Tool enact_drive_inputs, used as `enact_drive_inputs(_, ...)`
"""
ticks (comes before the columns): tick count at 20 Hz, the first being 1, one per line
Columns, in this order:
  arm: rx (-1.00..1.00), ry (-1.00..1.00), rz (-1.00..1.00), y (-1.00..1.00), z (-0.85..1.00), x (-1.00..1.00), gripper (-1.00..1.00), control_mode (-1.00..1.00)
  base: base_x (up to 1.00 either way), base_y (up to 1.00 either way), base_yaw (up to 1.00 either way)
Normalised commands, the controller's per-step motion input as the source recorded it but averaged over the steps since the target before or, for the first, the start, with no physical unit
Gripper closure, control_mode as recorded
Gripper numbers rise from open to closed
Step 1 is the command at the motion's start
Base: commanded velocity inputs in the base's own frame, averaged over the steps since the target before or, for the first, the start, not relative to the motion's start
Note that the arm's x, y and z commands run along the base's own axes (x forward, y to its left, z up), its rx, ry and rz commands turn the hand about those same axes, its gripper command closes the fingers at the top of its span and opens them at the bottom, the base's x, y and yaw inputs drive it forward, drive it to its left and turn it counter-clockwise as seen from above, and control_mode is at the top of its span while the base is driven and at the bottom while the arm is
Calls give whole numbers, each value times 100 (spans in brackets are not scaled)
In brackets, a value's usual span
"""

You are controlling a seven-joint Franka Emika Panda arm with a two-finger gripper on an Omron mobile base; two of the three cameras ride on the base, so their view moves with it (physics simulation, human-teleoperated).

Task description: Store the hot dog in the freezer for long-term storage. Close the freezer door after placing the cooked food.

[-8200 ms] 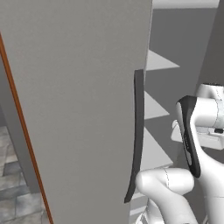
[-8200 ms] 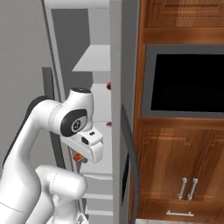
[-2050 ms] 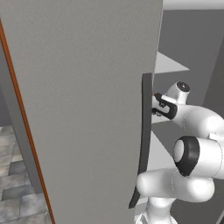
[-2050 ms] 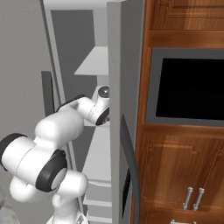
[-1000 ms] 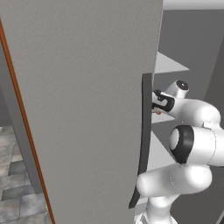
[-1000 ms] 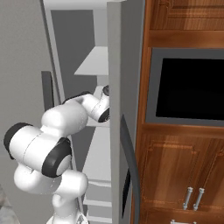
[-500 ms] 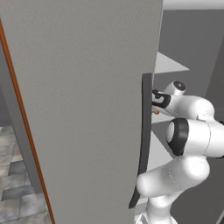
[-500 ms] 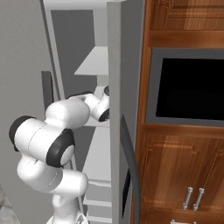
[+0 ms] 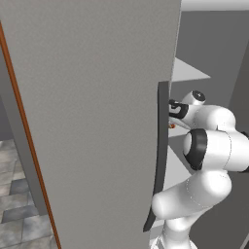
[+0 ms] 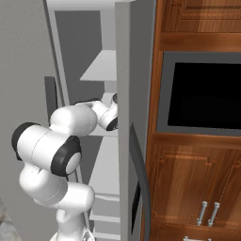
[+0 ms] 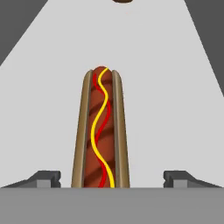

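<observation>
The hot dog, a tan bun with a red sausage and a yellow squiggle, lies lengthwise on a white freezer shelf. My gripper is open, and its fingertips stand wide on either side of the bun without touching it. My white arm reaches into the freezer at mid height. The freezer door stands open, edge on, with its curved dark handle and black dispenser panel. From the left base view, my wrist shows just past a dark handle.
The wider grey door with its dark handle is close on the arm's left. A wood cabinet with a black built-in appliance stands right of the freezer door. A higher white shelf hangs above my hand. A small dark thing sits at the shelf's far end.
My jaws are open around the hot dog, which rests on the shelf. The elbow has hardly moved.
</observation>
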Motion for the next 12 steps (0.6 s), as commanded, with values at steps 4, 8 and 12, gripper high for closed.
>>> enact_drive_inputs(4, 0, 0, 0, 0, 0, 0, -100, -100, 0, 0, 0)
enact_drive_inputs(8, 0, 0, 0, 0, 0, 0, -100, -100, 0, 0, 0)
enact_drive_inputs(12, 0, 0, -1, 2, 1, -12, -100, -100, 0, 0, 0)
